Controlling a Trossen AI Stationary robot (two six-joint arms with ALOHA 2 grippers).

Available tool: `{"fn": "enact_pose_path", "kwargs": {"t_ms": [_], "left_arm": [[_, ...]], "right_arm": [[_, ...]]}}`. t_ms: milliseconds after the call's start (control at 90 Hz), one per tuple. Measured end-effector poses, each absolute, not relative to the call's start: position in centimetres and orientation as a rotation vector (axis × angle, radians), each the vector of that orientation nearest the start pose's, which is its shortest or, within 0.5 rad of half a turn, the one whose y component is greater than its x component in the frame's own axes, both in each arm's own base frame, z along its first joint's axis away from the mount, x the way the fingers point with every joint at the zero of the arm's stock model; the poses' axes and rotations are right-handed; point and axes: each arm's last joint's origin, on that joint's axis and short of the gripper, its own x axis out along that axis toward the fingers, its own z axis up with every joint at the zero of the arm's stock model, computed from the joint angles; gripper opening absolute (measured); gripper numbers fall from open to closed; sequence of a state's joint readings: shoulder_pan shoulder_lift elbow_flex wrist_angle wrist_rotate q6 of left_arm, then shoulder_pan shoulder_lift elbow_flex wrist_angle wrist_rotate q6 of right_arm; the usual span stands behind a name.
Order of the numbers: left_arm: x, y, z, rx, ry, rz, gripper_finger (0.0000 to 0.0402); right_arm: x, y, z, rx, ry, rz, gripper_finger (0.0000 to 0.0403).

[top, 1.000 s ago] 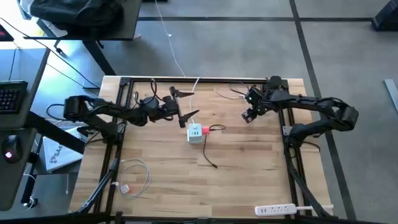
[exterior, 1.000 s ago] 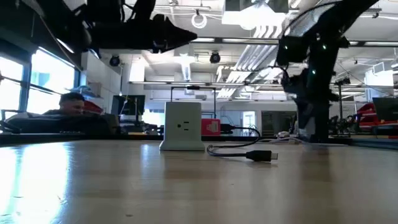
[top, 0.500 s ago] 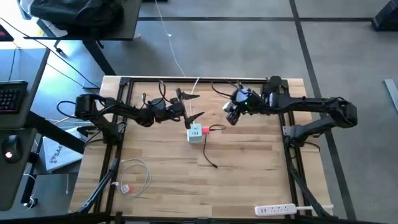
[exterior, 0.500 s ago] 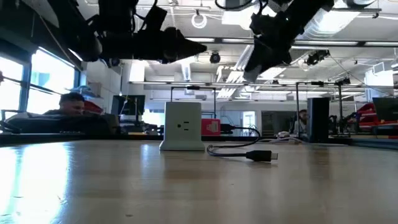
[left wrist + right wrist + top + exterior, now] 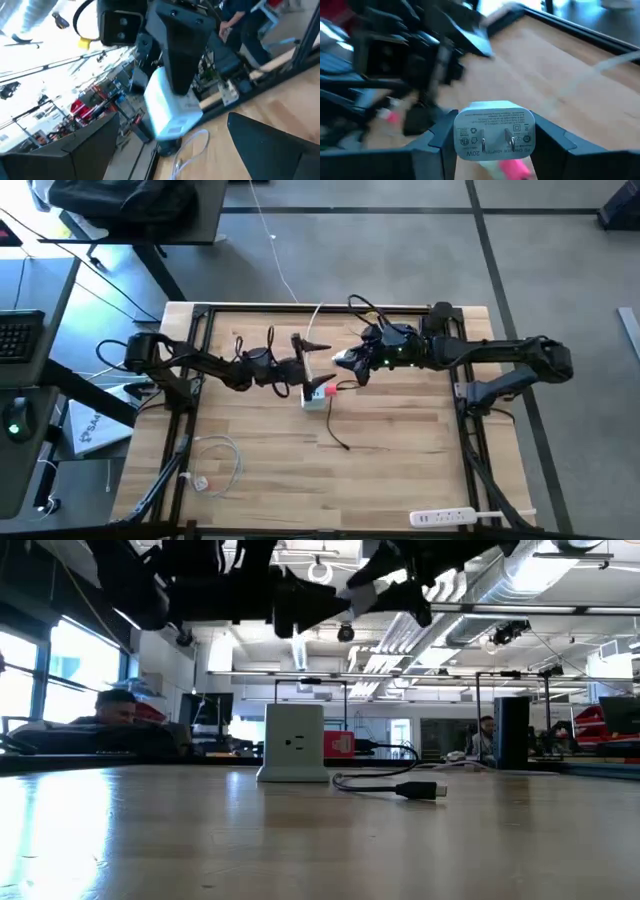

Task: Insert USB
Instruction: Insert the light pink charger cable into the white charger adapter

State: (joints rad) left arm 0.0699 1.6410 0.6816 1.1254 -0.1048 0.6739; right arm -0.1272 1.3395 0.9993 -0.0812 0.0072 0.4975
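Your right gripper (image 5: 338, 366), closed on a white adapter, hovered at two o'clock from the USB (image 5: 329, 389); light and stiff, you'd pinch its plug body.

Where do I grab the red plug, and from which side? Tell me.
Probably the plug itself, pinched across its narrow sides from straight above. It lies beside the white charger, its black cable running off the far end, so only top and sides are free.
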Motion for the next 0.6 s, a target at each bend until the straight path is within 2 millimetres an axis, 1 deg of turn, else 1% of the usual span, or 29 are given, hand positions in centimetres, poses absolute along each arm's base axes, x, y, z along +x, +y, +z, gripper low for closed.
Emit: {"fn": "enact_pose_path", "kwargs": {"t_ms": [67, 222, 344, 478, 600], "left_arm": [[32.5, 2.4, 22.0, 0.657, -0.113, 0.218, 0.0353], [32.6, 2.1, 21.9, 0.653, -0.104, 0.206, 0.0353], [32.6, 2.1, 21.9, 0.651, -0.099, 0.215, 0.0353], [32.5, 2.1, 22.0, 0.659, -0.103, 0.220, 0.0353], [32.6, 1.3, 22.1, 0.718, -0.135, 0.164, 0.0350]], "right_arm": [[30.3, -3.8, 29.4, 0.518, 0.353, -0.203, 0.0160], [31.7, -3.7, 28.9, 0.521, 0.307, -0.136, 0.0160], [31.9, -3.6, 29.5, 0.519, 0.256, -0.072, 0.0160], [31.9, -3.4, 29.6, 0.527, 0.259, -0.004, 0.0160], [32.0, -2.8, 29.9, 0.527, 0.232, 0.033, 0.0160]]}}
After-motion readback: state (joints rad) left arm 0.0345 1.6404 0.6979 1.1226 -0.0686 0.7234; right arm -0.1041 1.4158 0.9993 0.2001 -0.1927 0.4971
